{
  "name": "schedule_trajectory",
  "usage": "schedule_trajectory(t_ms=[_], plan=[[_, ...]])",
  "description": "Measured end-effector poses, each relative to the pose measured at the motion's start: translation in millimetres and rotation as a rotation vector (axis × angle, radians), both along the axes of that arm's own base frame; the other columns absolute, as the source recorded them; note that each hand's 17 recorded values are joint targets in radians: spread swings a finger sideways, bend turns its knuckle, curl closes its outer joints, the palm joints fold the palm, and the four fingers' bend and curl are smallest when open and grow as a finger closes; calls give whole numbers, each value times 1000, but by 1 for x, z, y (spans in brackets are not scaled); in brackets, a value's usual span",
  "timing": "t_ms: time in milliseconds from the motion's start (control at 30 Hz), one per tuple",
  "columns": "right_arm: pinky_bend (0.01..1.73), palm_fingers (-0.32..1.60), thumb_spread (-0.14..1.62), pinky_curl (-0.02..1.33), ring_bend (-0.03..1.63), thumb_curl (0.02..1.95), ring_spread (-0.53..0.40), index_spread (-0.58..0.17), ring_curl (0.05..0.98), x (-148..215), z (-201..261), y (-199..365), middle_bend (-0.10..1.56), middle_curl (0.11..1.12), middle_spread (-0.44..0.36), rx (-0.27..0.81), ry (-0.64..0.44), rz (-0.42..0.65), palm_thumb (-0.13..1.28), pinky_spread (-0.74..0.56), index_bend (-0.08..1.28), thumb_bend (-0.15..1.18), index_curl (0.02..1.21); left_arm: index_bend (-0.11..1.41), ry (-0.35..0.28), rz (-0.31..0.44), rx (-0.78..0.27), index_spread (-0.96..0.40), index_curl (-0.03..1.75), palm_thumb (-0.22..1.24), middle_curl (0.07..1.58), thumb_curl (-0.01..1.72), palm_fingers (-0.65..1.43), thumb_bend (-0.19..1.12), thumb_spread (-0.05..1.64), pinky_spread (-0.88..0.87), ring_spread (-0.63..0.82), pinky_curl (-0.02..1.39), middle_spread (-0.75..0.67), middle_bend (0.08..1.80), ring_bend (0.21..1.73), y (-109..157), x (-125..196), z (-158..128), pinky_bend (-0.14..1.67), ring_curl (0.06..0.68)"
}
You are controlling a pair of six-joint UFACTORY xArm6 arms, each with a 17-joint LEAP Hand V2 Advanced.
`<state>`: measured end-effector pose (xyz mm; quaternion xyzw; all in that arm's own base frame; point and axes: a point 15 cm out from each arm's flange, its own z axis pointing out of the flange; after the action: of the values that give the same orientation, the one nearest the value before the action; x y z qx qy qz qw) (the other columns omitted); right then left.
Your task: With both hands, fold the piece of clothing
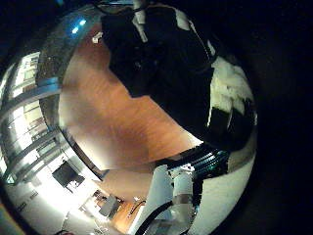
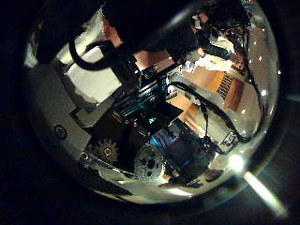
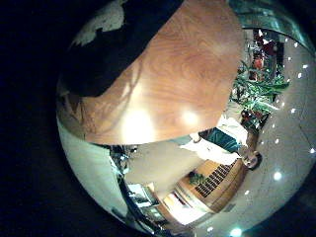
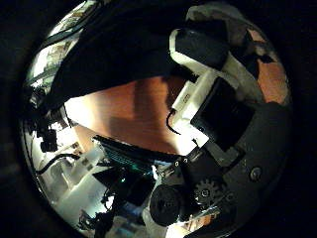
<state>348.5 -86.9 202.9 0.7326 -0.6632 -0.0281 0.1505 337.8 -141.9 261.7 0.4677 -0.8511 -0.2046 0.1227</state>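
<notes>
Two robot hands above a wooden counter. Dark clothing on the counter, beneath left robot hand. Right robot hand near its edge. Finger states: cannot tell. Best pinching matching corners, lifting evenly.

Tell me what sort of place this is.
Probably a large indoor hall or showroom, not a home: a polished wooden table holding a dark piece of clothing, potted plants beyond, ceiling spotlights, and big windows.

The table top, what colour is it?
Reddish-brown wood grain table top, clearest in the right little finger side palm view.
</notes>
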Motion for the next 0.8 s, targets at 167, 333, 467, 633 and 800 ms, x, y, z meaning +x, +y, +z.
schedule_trajectory(t_ms=[167,333,467,633,800], plan=[[1255,1045,1344,654,1293,403,-267,-413,645,-34,30,-5,1074,847,-243,21,80,10,882,-243,891,107,756,343,37,-1,2,-749,1416,809,1154,667,1051,-12,1097,-558,-419,734,-645,871,1448,14,-15,9,1267,530],[1297,981,1362,714,1332,420,-268,-404,691,-47,77,-7,1124,894,-238,29,53,31,893,-245,929,90,834,320,70,-2,-12,-744,1435,806,1151,667,1072,-13,1097,-562,-421,728,-650,862,1441,23,-34,25,1252,531],[1317,960,1371,747,1353,431,-266,-401,713,-54,101,1,1149,917,-232,51,0,47,897,-247,938,75,878,304,73,-2,-20,-738,1447,799,1148,669,1084,-13,1100,-567,-422,725,-652,862,1434,27,-47,44,1252,530],[1320,948,1375,769,1351,429,-258,-395,728,-55,121,12,1165,925,-227,74,-70,60,830,-255,931,17,915,287,49,1,-28,-731,1458,792,1144,673,1090,-12,1095,-570,-422,724,-656,865,1430,31,-52,58,1249,530],[1267,653,1298,739,1322,339,-262,-408,697,-55,110,22,1021,866,-235,105,-52,55,505,-361,678,-66,886,279,29,2,-37,-724,1471,791,1139,676,1092,-12,1093,-570,-427,721,-659,866,1427,27,-47,64,1244,530]])
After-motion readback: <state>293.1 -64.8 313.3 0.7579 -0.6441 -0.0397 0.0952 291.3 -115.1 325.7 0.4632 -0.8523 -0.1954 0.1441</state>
